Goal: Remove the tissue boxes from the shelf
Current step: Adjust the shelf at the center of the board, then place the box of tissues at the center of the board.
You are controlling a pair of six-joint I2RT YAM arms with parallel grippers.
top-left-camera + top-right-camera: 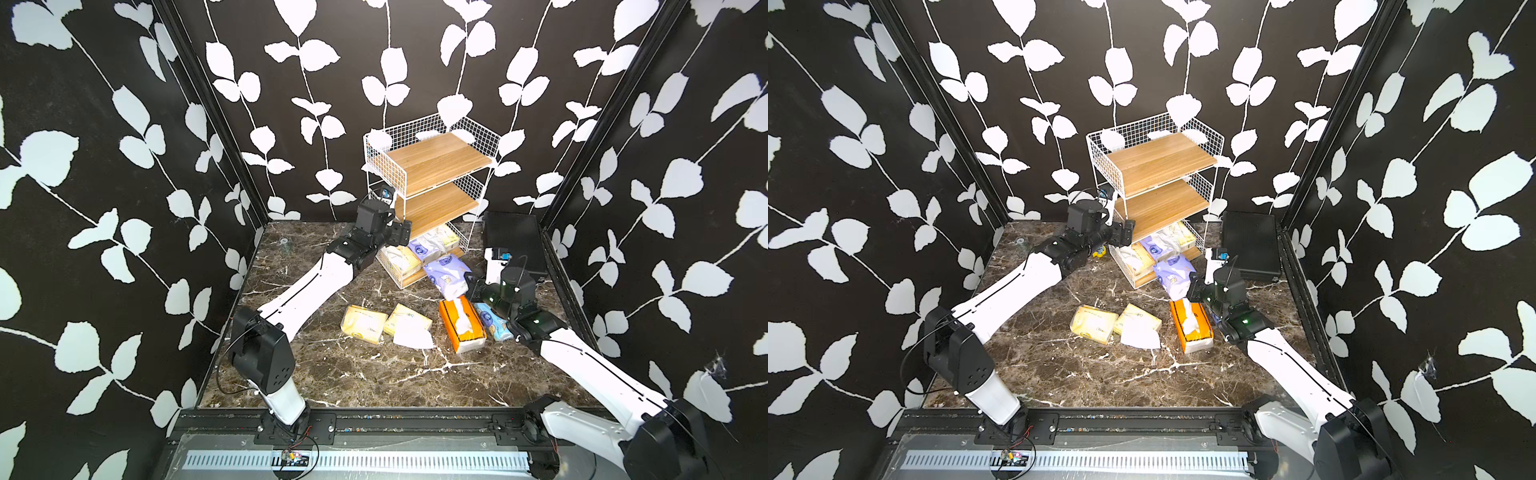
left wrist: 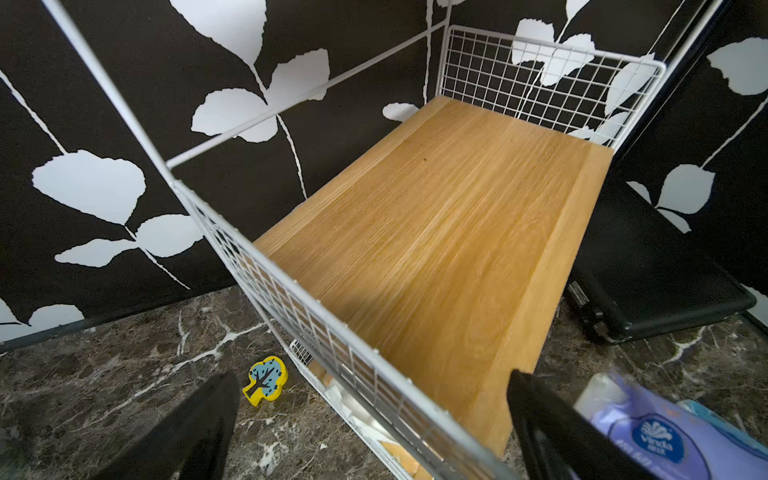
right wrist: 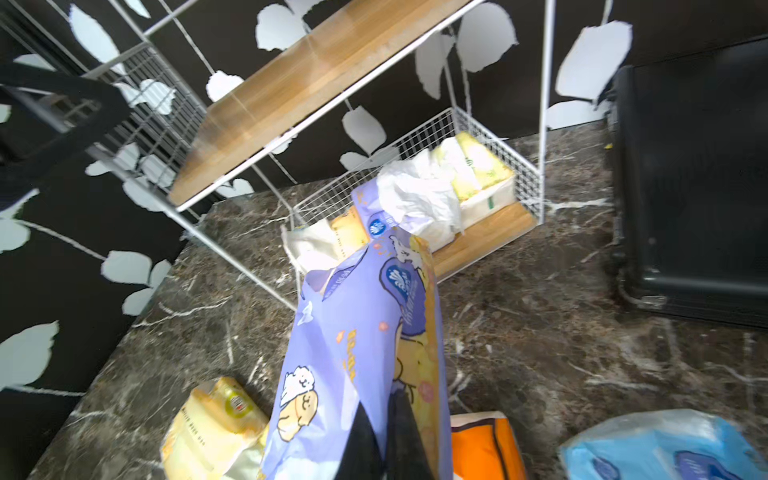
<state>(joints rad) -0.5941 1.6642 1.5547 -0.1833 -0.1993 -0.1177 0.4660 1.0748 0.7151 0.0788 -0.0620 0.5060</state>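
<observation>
The white wire-grid shelf with three light wooden boards [image 1: 432,178] holds pale yellow and lilac soft tissue packs [image 1: 424,249] only on its bottom board; others lie on the marble table [image 1: 332,374]. The right gripper [image 3: 386,440] pinches one lilac pack [image 3: 365,332] by its wrapper at the shelf front, so it may slip or snag the wire. The left gripper [image 2: 370,386] gapes empty. The left wrist view shows a small yellow-blue tree-shaped piece [image 2: 266,380] that the right wrist view misses.

Shelf [image 1: 436,158] rear centre; case [image 1: 515,241] right of it; packs [image 1: 422,248], perhaps four, on bottom board [image 3: 484,239].
</observation>
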